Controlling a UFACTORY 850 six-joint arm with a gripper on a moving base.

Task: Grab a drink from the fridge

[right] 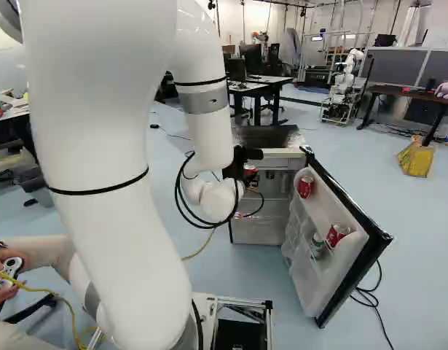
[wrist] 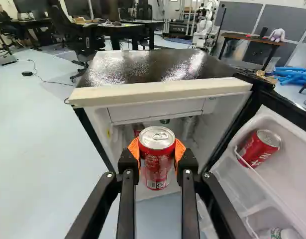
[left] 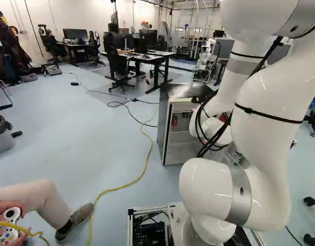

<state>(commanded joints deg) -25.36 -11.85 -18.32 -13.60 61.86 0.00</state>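
Observation:
At the fridge front in the right base view, my gripper (right: 244, 159) is partly hidden by the arm. In the wrist view the gripper (wrist: 157, 152) is shut on a red can (wrist: 157, 162), an orange pad on either side of it. The can is upright, its silver lid facing up, in front of the open fridge (wrist: 162, 93). Behind it, inside the fridge, another red can (wrist: 138, 128) shows in part. The open door (right: 347, 219) carries a red can (right: 305, 187) on its upper part and another red can (right: 337, 234) lower down, beside a greenish can (right: 317, 245).
The fridge door stands swung out to the right of the opening. A yellow cable (left: 139, 177) runs along the floor left of the fridge. A seated person with a controller (left: 11, 218) is at the left of the base. Desks and another robot (right: 346, 84) stand farther back.

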